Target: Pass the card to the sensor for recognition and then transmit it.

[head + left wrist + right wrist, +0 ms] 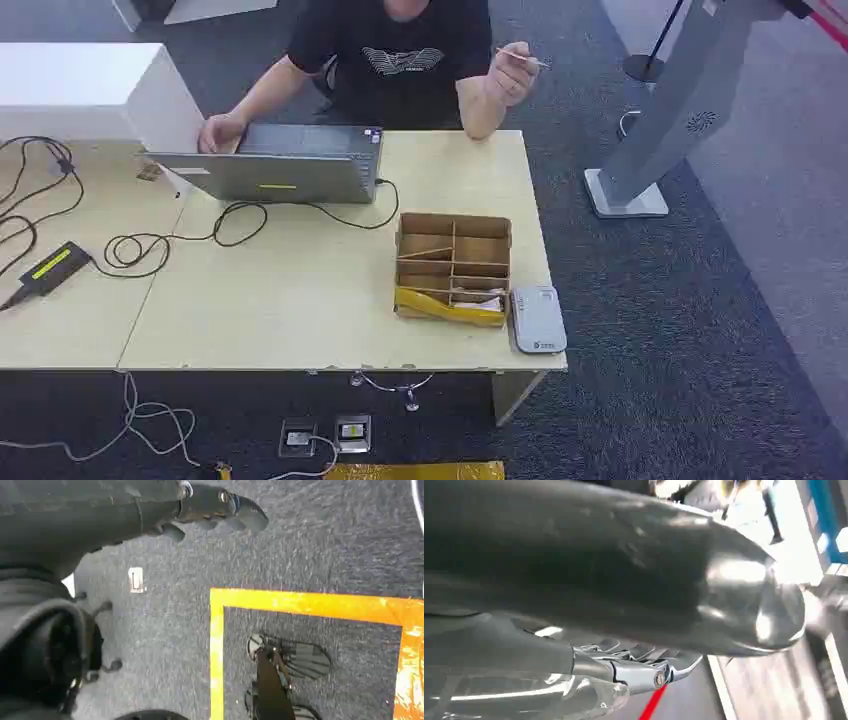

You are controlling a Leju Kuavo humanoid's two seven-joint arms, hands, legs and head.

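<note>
A cardboard box (452,262) with several compartments stands on the table's right part, cards (478,298) lying in its near compartments. Right beside it, at the table's corner, lies the grey-white sensor (538,319). Across the table a person in a black shirt holds a thin card (522,57) up in one raised hand. In the left wrist view my left hand (215,510) hangs over the carpet with its fingers stretched out and nothing in them. In the right wrist view my right hand (639,665) holds nothing; its fingers lie straight under the thick thumb.
A laptop (275,170) stands open at the table's far side, the person's other hand on it. Black cables (150,245) and a power brick (48,270) lie on the left. A grey stand (660,120) rises right of the table. Yellow floor tape (300,602) marks the carpet.
</note>
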